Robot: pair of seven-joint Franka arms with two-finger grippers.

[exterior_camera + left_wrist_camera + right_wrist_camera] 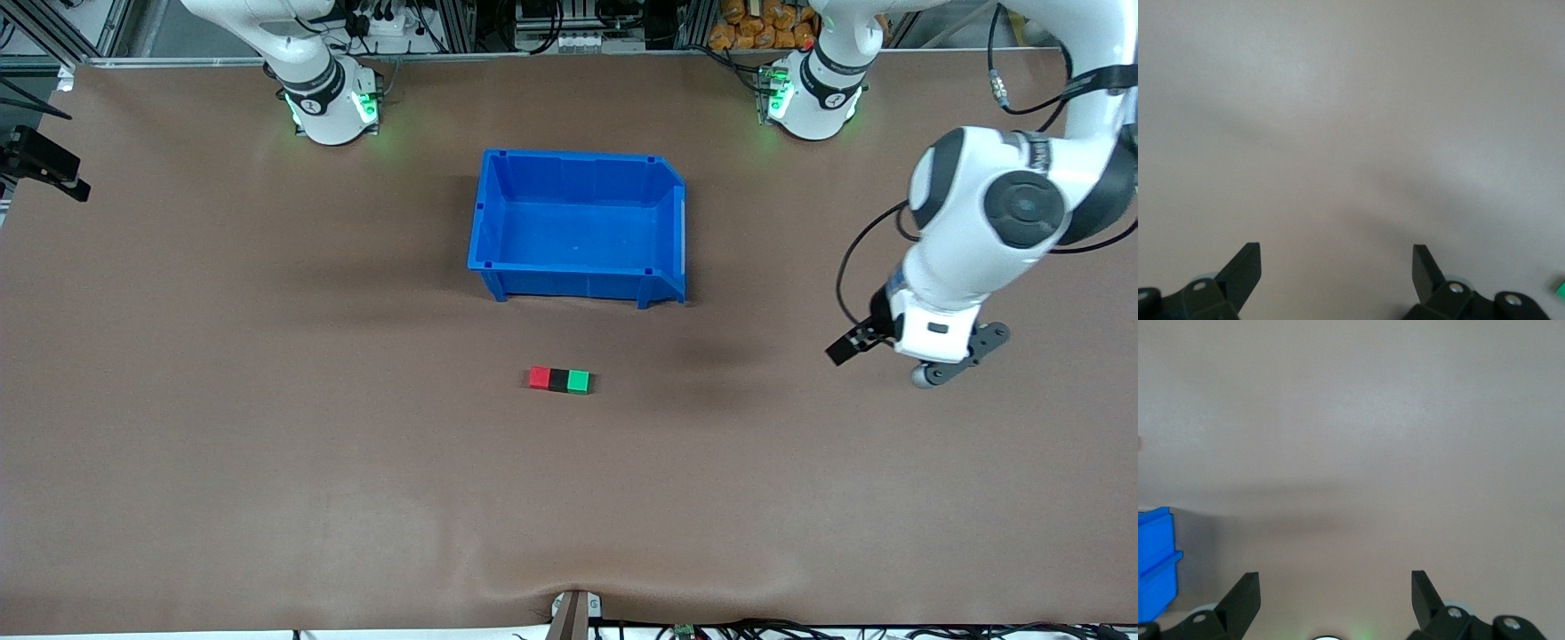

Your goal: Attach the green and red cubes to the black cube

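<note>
Front view shows you the small red cube (539, 377), matte black cube (558, 380) and green cube (579, 381) touching in a row, nearer than the blue plastic bin (498, 228) (light, rigid; pinch flat sides). Left gripper (889, 356) hovers wide open toward its table end; right gripper (1331, 587), partly seen at the left edge, also gapes.

No text, label, brand, number or sign can be read in any of the views. The band around each arm's base joint carries faint markings, too small to make out.
</note>
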